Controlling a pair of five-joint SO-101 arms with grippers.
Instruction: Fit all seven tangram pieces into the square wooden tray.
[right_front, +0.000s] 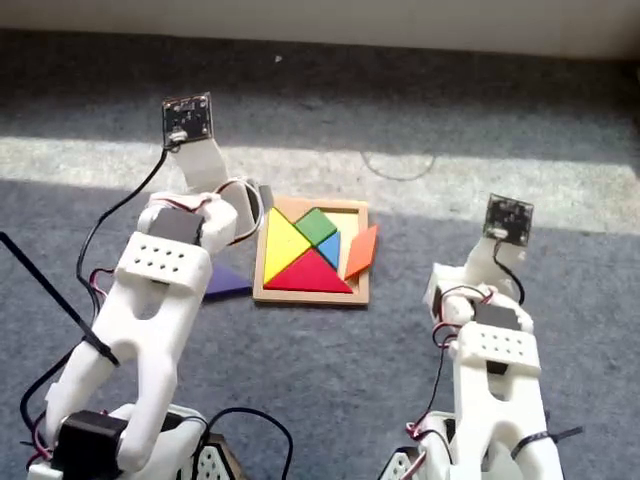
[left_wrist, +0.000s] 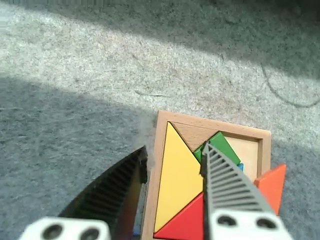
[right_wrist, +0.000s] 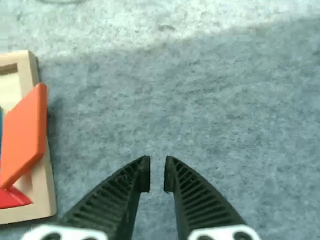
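The square wooden tray (right_front: 310, 297) lies on the carpet between the arms. Inside it are a yellow triangle (right_front: 280, 248), a red triangle (right_front: 308, 272), a green piece (right_front: 316, 226) and a blue piece (right_front: 329, 249). An orange parallelogram (right_front: 361, 251) rests tilted on the tray's right rim. A purple piece (right_front: 226, 283) lies on the carpet left of the tray, partly under the left arm. My left gripper (left_wrist: 174, 150) is open above the tray's left edge, one finger over the yellow triangle (left_wrist: 177, 185) and green piece (left_wrist: 222, 145). My right gripper (right_wrist: 157, 172) is shut and empty over carpet, right of the orange parallelogram (right_wrist: 22, 135).
Grey carpet surrounds the tray, with a sunlit band across the far side. A thin cable loop (right_front: 400, 170) lies beyond the tray. Bare carpet stretches to the right of the tray rim (right_wrist: 30, 200).
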